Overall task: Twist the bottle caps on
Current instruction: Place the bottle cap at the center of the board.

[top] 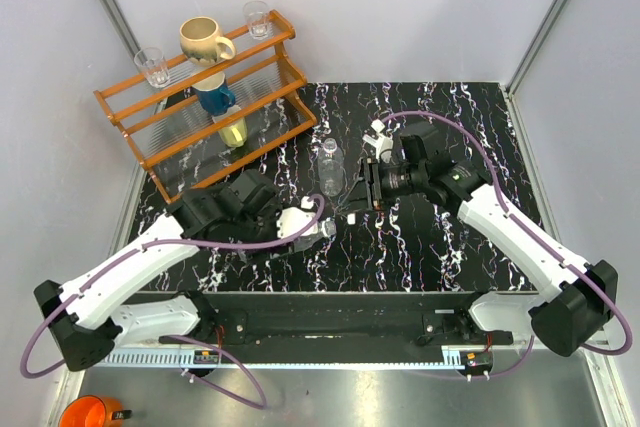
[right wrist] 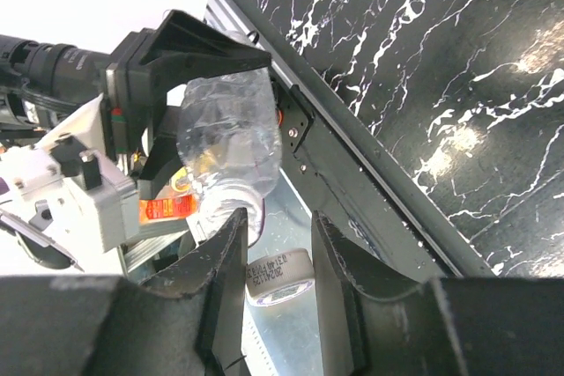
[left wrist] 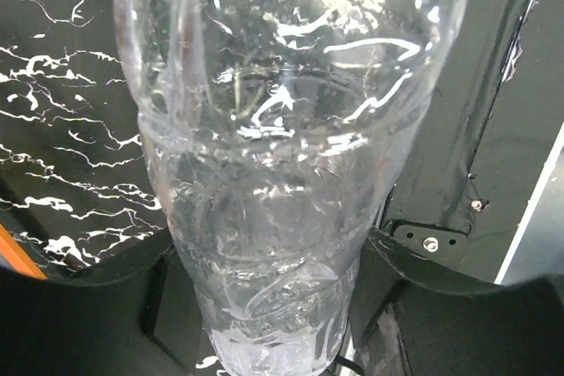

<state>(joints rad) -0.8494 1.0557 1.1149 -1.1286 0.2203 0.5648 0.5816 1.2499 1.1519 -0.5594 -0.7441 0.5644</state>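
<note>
Bottle (left wrist: 273,173), clear ribbed plastic, is clamped between the left gripper (left wrist: 273,305)'s dark fingers, roughly half open around it. Right gripper (right wrist: 278,253) pinches a small round white cap (right wrist: 280,277) close by. Second bottle (top: 331,167) stands upright on the marbled black table (top: 450,247).

Grips a bottle (left wrist: 282,173) in the left hand (top: 318,227), pinches a cap (right wrist: 280,277) in the right hand (right wrist: 278,248), hands pointed at each other, close together.

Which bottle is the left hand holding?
The nearer bottle, clamped in the left hand; the other bottle sits loose farther back, untouched.
</note>
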